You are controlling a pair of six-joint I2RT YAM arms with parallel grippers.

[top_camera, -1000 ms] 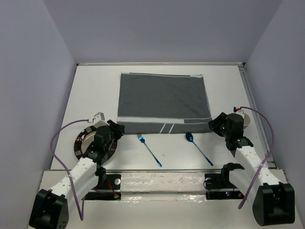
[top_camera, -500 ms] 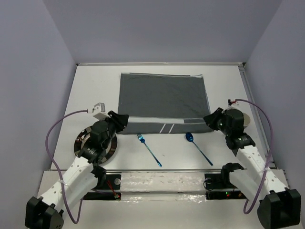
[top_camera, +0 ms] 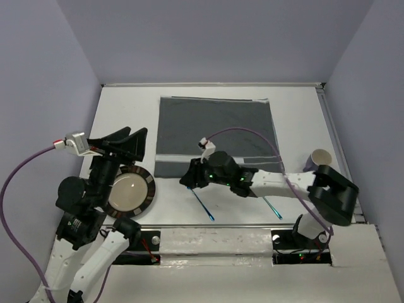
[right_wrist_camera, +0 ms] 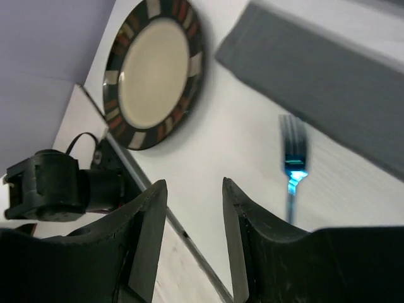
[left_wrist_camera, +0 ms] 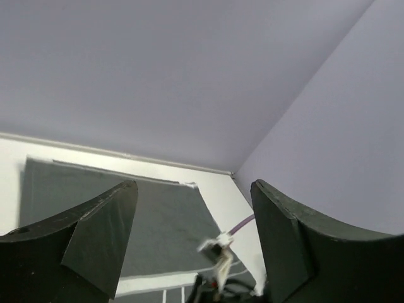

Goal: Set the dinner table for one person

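Observation:
The white dinner table (top_camera: 120,113) holds a dark grey striped placemat (top_camera: 218,132) at its middle. A cream plate with a dark patterned rim (top_camera: 129,191) lies at the near left and also shows in the right wrist view (right_wrist_camera: 154,69). A blue fork (top_camera: 203,205) lies in front of the placemat. My right gripper (top_camera: 188,178) reaches left over the fork's head, open and empty; in its own view (right_wrist_camera: 192,189) the fork (right_wrist_camera: 291,158) lies just right of the fingers. My left gripper (top_camera: 129,140) is raised high above the plate, open and empty (left_wrist_camera: 194,189).
A blue spoon (top_camera: 273,208) lies near the front right, its bowl hidden under my right arm. A pale cup (top_camera: 320,158) stands at the table's right edge. Purple cables loop from both wrists. Grey walls close in the table on three sides.
My left gripper has lifted off the plate and risen high. My right arm has swung left from beside the cup, across the spoon, to over the fork's head.

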